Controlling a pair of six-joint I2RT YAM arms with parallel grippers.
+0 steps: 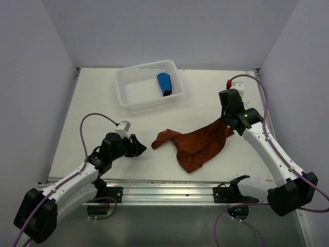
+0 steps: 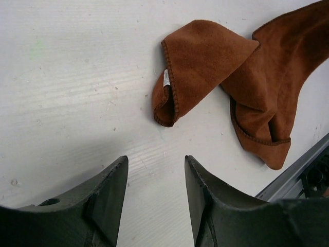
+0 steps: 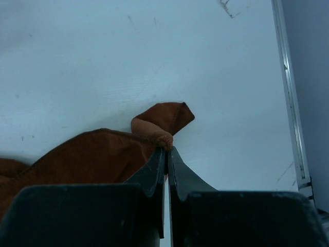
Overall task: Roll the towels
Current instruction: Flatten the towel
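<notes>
Two towels, one basket, two pincers.
Fuzzy brown towel lies crumpled on the desk, its 2 o'clock corner pinched by the right pincer; the left pincer, spread, sits apart at its 9 o'clock. The blue towel, a rolled cylinder, lies in the white mesh basket at 11 o'clock.

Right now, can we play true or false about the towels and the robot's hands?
1. The blue towel lies inside the white basket. True.
2. The right gripper is open and holds nothing. False: it is shut on a corner of the brown towel.
3. The left gripper is open and empty. True.
4. The brown towel is rolled up neatly. False: it lies crumpled and spread out on the table.
5. The left gripper touches the brown towel. False: there is bare table between them.
</notes>
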